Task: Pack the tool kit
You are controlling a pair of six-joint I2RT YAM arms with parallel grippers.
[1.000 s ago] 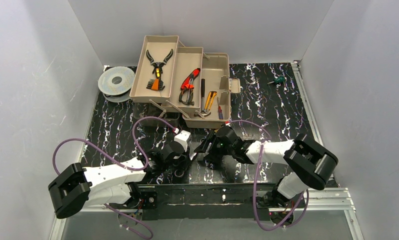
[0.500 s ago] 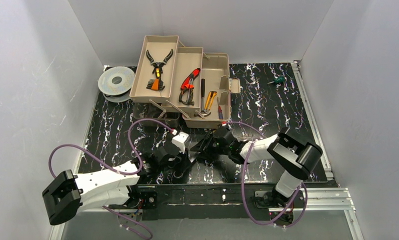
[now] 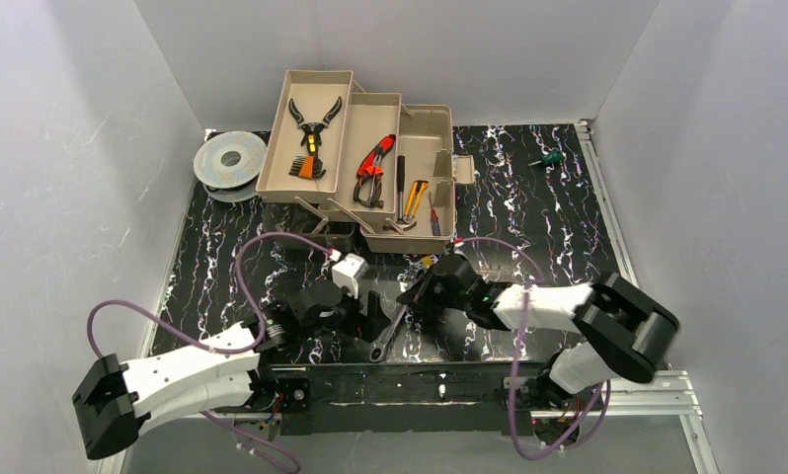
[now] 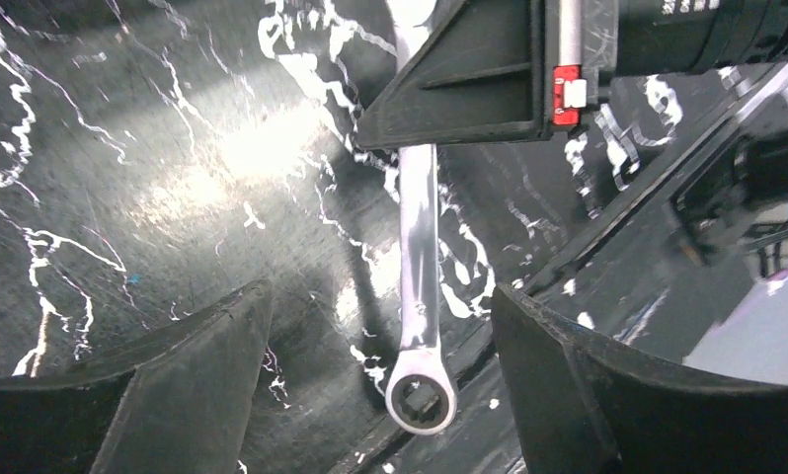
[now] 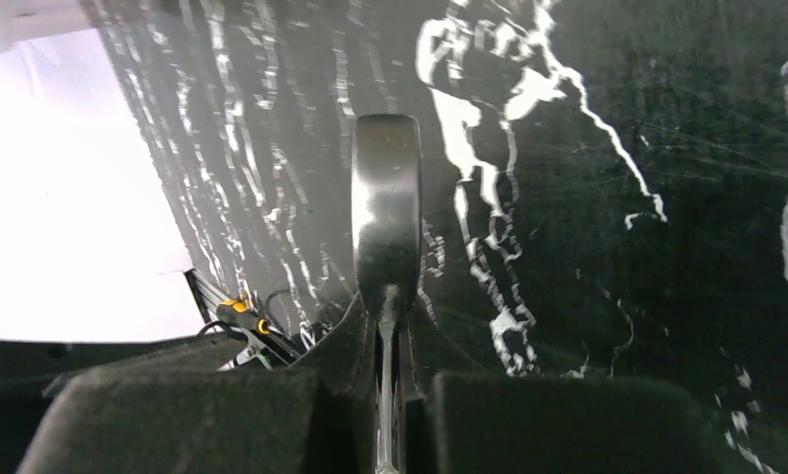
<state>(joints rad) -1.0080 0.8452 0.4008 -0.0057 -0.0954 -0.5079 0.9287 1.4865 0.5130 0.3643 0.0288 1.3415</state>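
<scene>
A large tan plastic toolbox (image 3: 422, 138) is found open at the far side of the black white-veined table top (image 3: 528, 188), its fold-out trays (image 3: 333, 84) stepped out to the left. In the leftmost tray black-handled pliers (image 3: 312, 118) and an orange comb-shaped tool (image 3: 306, 166) are held, red-handled pliers (image 3: 373, 168) in the middle tray, and a hammer (image 3: 401, 197) with a yellow-handled tool (image 3: 416, 196) in the base compartment. A slim silver ring-ended wrench (image 3: 388, 334) is located outside the toolbox, in front of its base compartment toward the near table edge. The right gripper (image 5: 386, 316) is clamped on the end of the wrench nearer the toolbox, jaws closed tight on the metal. The left gripper (image 4: 380, 294) is spread wide on either side of the wrench's ring end, with neither finger touching it. A round grey wire spool (image 3: 230, 158) lies just left of the toolbox; a green-handled screwdriver (image 3: 548, 158) lies well to its right. A red-and-white tag (image 4: 568, 84) is seen on the right gripper's body and white lettering (image 4: 688, 6) on a black housing (image 4: 706, 35) beside it; neither can be read.
</scene>
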